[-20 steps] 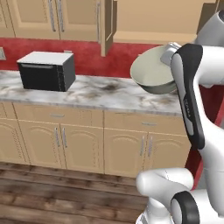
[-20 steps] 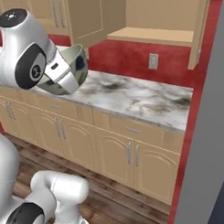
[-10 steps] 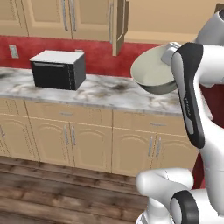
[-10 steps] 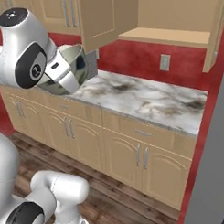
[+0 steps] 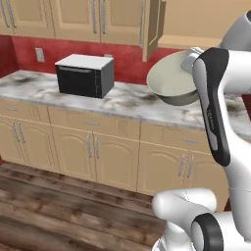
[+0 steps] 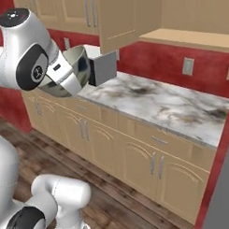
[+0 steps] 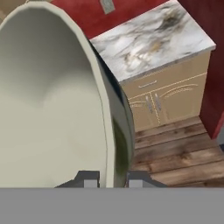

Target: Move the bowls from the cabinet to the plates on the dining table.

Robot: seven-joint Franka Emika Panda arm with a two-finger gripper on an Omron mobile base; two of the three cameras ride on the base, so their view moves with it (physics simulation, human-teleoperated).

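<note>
**Grey-green bowl carried clear of the counter**

The cabinet is seen with its door swung open above the marble counter, at the far side; a black microwave stands to the left. The deep bowl is held high and tilted, its rim pinched between the nearly closed fingers of the gripper, presumably so it clears the counter in transit.
</note>
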